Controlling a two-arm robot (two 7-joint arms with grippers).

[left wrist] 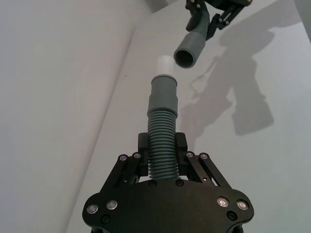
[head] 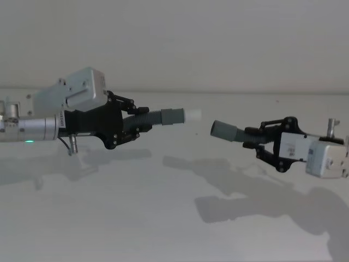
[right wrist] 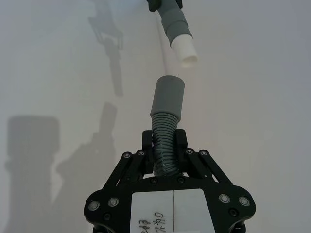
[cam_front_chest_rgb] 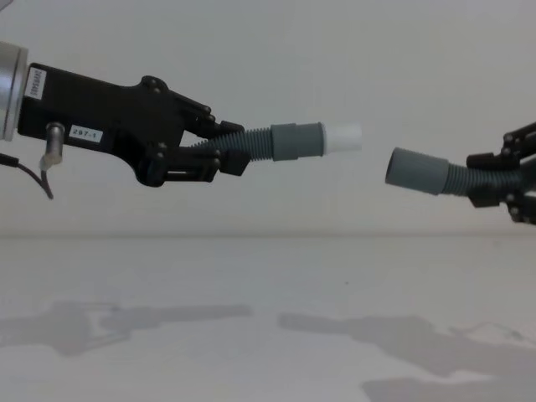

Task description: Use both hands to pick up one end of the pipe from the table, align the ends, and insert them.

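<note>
Mid-air face-off above the bench (head: 163,229), a gap between the two ends.
I am risking a jam: the plain cuff (head: 224,131) is sitting lower and tilted against the white stub (head: 192,114), so a straight push could catch its rim. Left claw (head: 143,120) is clamping the stub hose (cam_front_chest_rgb: 251,144), right claw (head: 251,140) the plain hose (cam_front_chest_rgb: 461,177), cuffs jutting ahead.

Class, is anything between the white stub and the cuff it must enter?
Nothing visible: only a gap separates the stub in the left gripper from the cuff in the right gripper; the cuff sits lower.
</note>
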